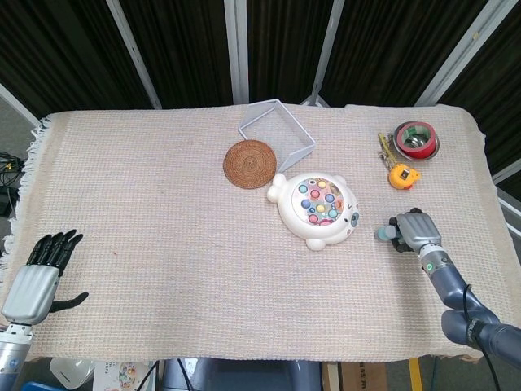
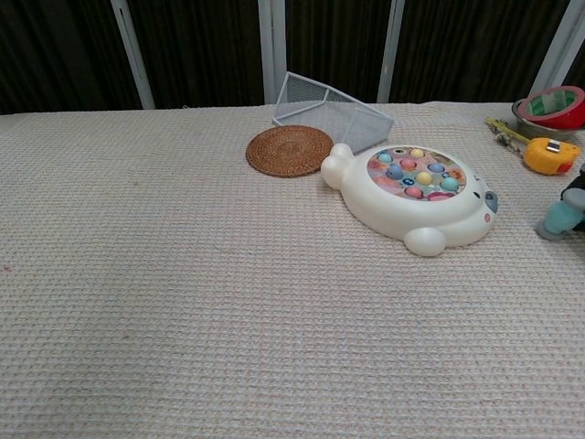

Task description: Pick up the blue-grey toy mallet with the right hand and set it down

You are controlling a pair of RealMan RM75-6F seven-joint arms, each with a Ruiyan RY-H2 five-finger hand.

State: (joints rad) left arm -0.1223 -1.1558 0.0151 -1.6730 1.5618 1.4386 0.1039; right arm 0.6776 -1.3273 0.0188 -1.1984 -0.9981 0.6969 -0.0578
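The blue-grey toy mallet [image 1: 383,234] [image 2: 558,218] is low at the table's right side, its head pointing left, just right of the white whack-a-mole toy [image 1: 317,209] [image 2: 411,197]. My right hand [image 1: 413,230] grips its handle, fingers curled round it; only the hand's edge [image 2: 576,189] shows in the chest view. The mallet head appears to touch the cloth there. My left hand [image 1: 37,277] hovers at the near left edge, fingers spread, holding nothing.
A round wicker coaster [image 1: 250,163] and a tipped wire basket [image 1: 277,126] lie behind the toy. At the far right are a yellow tape measure [image 1: 400,174] and a metal bowl with tape rolls [image 1: 417,139]. The woven tablecloth [image 1: 163,244] covers the table.
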